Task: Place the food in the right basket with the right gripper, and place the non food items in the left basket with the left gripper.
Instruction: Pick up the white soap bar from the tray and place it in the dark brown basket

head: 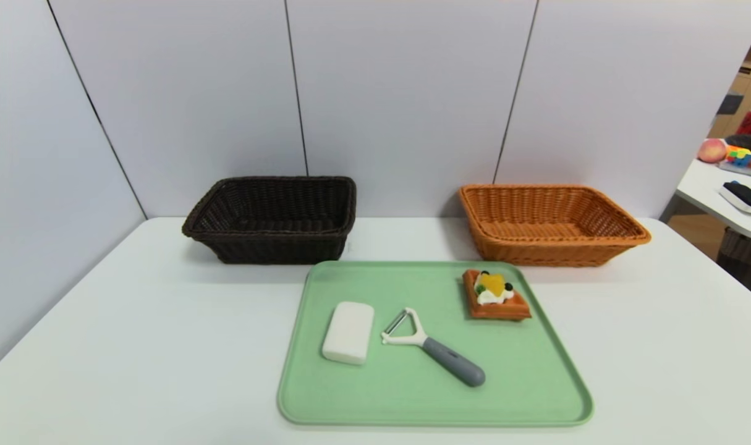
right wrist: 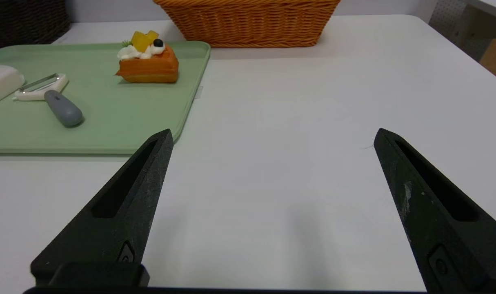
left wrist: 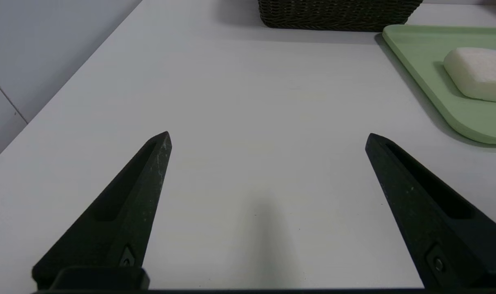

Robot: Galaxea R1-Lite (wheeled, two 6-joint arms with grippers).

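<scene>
Currently pale green plastic tray (head: 554, 395) holds white soap-like bar (head: 348, 332), grey-handled peeler (head: 434, 347), cream-topped waffle (head: 496, 295); dark brown wicker basket (head: 275, 219), orange wicker basket (head: 548, 224) empty. Left gripper (left wrist: 268, 141), right gripper (right wrist: 272, 136) both wide, holding nothing.

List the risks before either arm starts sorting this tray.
1. The peeler lies flat and close beside the soap bar on the green tray; the open left tool might nudge one while taking the other.
2. The waffle carries cream and fruit on top; the open right tool could smear or dislodge them.
</scene>
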